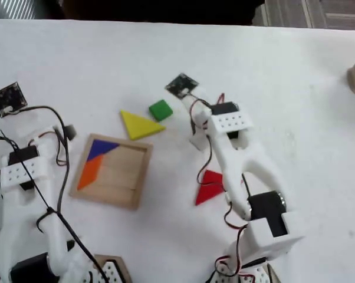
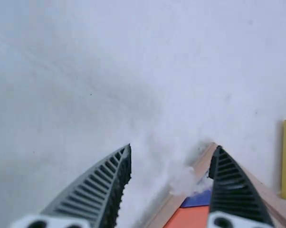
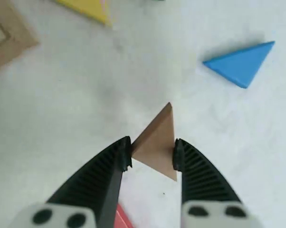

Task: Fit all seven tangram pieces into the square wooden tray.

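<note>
Left gripper (image 2: 172, 149) hangs with jaws apart over the far left corner of the tray (image 1: 123, 175). Blue piece (image 1: 101, 147) and orange piece (image 1: 90, 172) lie in its left part. Yellow triangle (image 1: 139, 125) and green square (image 1: 160, 109) lie just beyond it. Farther right, the right gripper (image 3: 151, 142) clamps a brown triangle (image 3: 158, 135), with a red triangle (image 1: 209, 187) nearer.

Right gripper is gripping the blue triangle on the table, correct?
No. The right wrist view shows the right gripper gripping the brown triangle; the blue triangle lies apart from it on the table, untouched.
</note>
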You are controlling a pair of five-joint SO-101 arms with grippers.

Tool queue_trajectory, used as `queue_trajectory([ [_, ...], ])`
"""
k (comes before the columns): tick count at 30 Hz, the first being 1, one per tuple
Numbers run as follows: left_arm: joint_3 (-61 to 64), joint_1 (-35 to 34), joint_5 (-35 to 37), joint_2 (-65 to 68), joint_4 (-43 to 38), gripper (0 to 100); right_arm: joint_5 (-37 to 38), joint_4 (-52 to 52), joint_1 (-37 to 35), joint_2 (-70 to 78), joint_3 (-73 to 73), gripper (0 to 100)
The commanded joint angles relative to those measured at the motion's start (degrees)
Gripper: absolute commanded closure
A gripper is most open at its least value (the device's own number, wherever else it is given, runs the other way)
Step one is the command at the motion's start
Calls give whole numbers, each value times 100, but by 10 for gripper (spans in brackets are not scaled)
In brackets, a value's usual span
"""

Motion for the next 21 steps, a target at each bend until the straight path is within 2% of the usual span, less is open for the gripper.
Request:
queue_trajectory([
  [1, -44, -48, 53, -198, -132, 728, -53, 444, -585, -110, -563, 915],
  [10, -62, -48, 53, -198, -132, 728, -132, 1015, -1033, -479, -686, 915],
  [13, -62, -48, 62, -198, -132, 728, -677, 1402, -1209, -1068, -668, 915],
  [17, -70, -57, 62, -198, -132, 728, -1240, 1552, -1912, -1578, -659, 915],
  [21, -70, -233, 79, -198, -123, 728, -1468, 1297, -2642, -1534, -686, 914],
])
